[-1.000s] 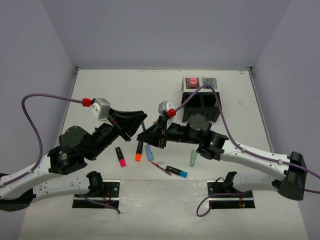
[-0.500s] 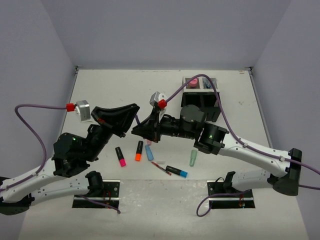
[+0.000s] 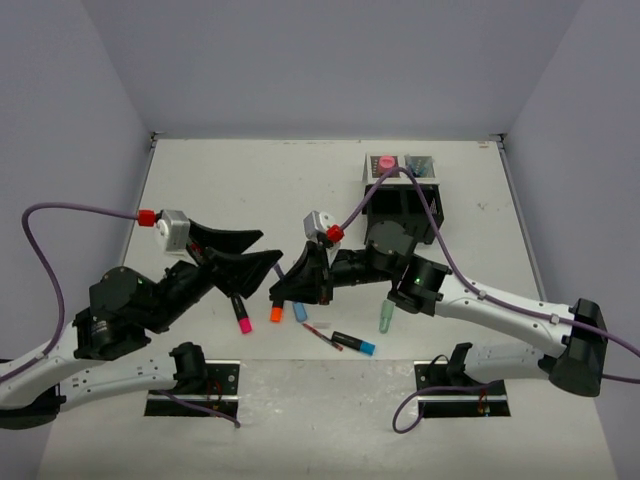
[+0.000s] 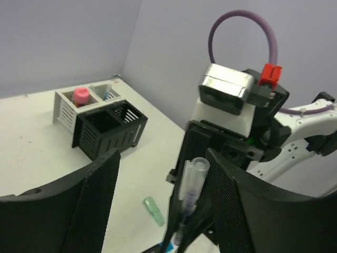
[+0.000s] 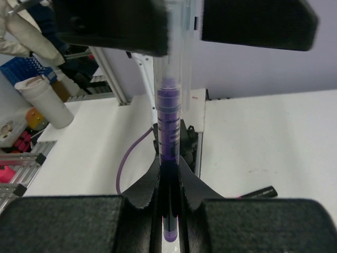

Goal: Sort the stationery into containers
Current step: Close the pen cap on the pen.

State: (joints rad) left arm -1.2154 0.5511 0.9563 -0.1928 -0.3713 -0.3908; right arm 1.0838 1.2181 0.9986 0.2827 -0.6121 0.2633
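Note:
A purple pen (image 5: 169, 121) with a clear cap (image 4: 192, 176) stands upright with my right gripper (image 5: 169, 176) shut on its lower barrel. My left gripper (image 4: 164, 182) is open, its mesh-faced fingers (image 4: 97, 197) standing on either side of the pen's cap without touching it. In the top view the two grippers meet above the table's near middle, left gripper (image 3: 270, 247) and right gripper (image 3: 278, 292). The black mesh organizer (image 3: 402, 205) stands at the far right, with a pink glue stick (image 3: 385, 162) in a pale back compartment.
On the table below the grippers lie a pink highlighter (image 3: 242, 315), an orange one (image 3: 276, 312), a blue one (image 3: 299, 310), a thin red pen (image 3: 322, 336) and a black-and-blue marker (image 3: 355, 343). A mint highlighter (image 3: 386, 317) lies to their right.

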